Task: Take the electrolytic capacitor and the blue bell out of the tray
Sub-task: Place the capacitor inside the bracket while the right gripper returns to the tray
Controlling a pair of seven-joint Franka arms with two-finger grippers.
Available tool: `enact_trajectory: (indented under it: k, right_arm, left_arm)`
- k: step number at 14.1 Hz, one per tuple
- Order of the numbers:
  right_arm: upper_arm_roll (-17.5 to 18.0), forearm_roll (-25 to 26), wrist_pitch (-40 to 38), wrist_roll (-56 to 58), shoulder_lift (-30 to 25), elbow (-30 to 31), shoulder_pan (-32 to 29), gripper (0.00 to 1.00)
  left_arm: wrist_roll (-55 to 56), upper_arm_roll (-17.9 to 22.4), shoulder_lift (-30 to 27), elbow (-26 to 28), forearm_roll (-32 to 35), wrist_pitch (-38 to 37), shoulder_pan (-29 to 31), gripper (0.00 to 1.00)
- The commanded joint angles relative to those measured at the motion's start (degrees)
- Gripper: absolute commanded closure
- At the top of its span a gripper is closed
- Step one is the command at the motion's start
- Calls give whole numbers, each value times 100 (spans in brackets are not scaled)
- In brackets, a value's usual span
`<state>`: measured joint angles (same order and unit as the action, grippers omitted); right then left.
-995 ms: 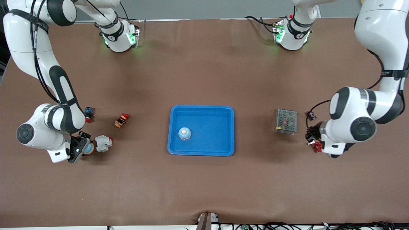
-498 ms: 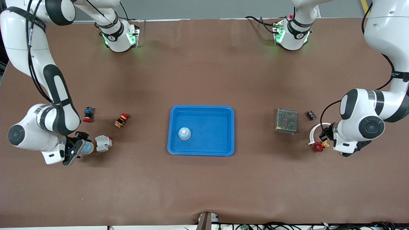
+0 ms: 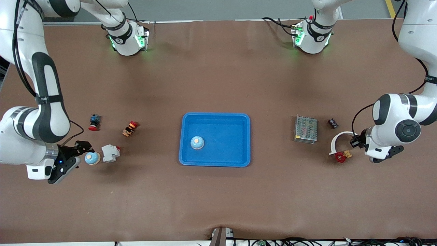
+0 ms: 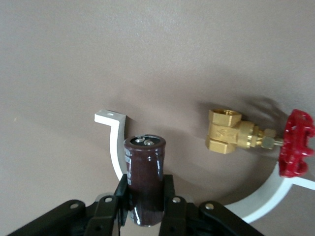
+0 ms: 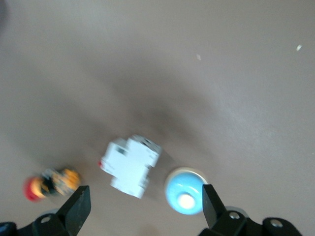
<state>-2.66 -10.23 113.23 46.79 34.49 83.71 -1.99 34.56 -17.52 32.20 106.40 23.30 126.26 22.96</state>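
Note:
My left gripper is shut on a dark brown capacitor, held over the white curved bracket at the left arm's end of the table; in the front view the left gripper hides the capacitor. A light blue bell with a white button stands on the table at the right arm's end. My right gripper hangs open beside it and holds nothing. In the right wrist view the bell lies just inside one finger of the right gripper. Another such bell sits in the blue tray.
A white breaker lies beside the table bell, with a red-and-yellow button and a blue-and-red button farther back. A brass valve with a red handle, a metal mesh box and a small dark part lie near the left gripper.
The right gripper opened off the table bell and drew back toward its end of the table. The left arm moved outward with the capacitor, uncovering the bracket and valve.

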Motion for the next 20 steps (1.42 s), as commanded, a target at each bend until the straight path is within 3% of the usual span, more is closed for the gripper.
enact_trajectory:
  k: [1, 7, 11, 15, 18, 20]
  right_arm:
    - [-24, -102, -100, -1308, -407, 110, 470, 0]
    - [-33, -58, -179, -4437, -750, 92, 1665, 0]
    - [-24, -110, 75, -6372, -733, 57, 2184, 0]
    - [-33, -84, 602, -7499, -628, 57, 2808, 0]
    - [-33, -84, 962, -7754, -347, 57, 3090, 0]
    - [-33, -49, 1156, -7904, -136, 57, 3178, 0]
  left_arm:
    - [-46, -59, 5, 319, 114, 433, 121, 100]
    - [-90, -68, 93, 284, 53, 557, 183, 100]
    - [-55, -76, 163, 267, 35, 584, 174, 42]
    - [94, -226, 119, 197, -114, 575, 130, 31]
    - [191, -365, 67, 135, -123, 522, 121, 0]
    - [183, -393, -12, 135, -123, 513, 130, 0]
